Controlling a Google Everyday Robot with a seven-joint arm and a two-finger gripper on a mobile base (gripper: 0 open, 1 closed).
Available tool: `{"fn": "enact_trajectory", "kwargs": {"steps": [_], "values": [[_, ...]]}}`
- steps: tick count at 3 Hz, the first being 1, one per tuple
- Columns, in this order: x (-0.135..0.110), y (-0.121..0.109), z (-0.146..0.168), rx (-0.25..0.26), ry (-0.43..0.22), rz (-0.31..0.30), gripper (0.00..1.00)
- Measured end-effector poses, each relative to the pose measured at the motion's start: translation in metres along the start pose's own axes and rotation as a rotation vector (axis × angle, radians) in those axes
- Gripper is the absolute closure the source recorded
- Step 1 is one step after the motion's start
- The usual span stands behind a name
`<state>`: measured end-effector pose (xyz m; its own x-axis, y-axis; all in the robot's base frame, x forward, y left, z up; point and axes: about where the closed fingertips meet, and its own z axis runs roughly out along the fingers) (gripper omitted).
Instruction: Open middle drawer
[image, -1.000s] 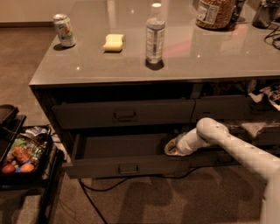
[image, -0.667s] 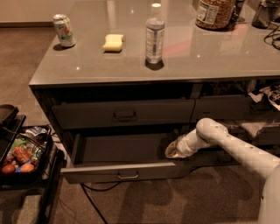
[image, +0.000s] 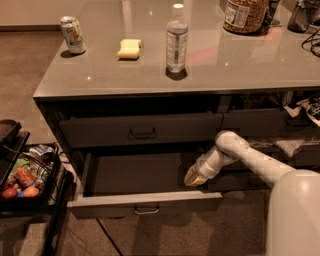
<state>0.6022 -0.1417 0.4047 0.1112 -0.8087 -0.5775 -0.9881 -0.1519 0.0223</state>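
Note:
The middle drawer (image: 145, 205) stands pulled out from the cabinet, its plain grey inside showing and its small bar handle (image: 146, 210) facing the camera. My gripper (image: 192, 178) reaches down into the right end of the open drawer, just behind the drawer front. The white arm (image: 250, 160) comes in from the lower right. Above it, another drawer front (image: 142, 131) with a like handle is closed.
On the countertop (image: 250, 65) stand a soda can (image: 72, 35), a yellow sponge (image: 129, 48), a water bottle (image: 177, 39) and a large jar (image: 245, 15). A black cart (image: 27, 182) with food items stands at the left. Clutter fills the right cabinet bay (image: 300, 115).
The middle drawer has slid further out toward the camera, and my gripper has come forward with it.

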Motion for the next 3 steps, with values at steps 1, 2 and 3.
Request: {"fn": "enact_trajectory", "kwargs": {"steps": [1, 2, 3], "values": [[-0.003, 0.012, 0.001, -0.089, -0.029, 0.042, 1.00], [-0.003, 0.012, 0.001, -0.090, -0.029, 0.042, 1.00], [-0.006, 0.024, 0.012, -0.118, -0.024, 0.018, 1.00]]}}
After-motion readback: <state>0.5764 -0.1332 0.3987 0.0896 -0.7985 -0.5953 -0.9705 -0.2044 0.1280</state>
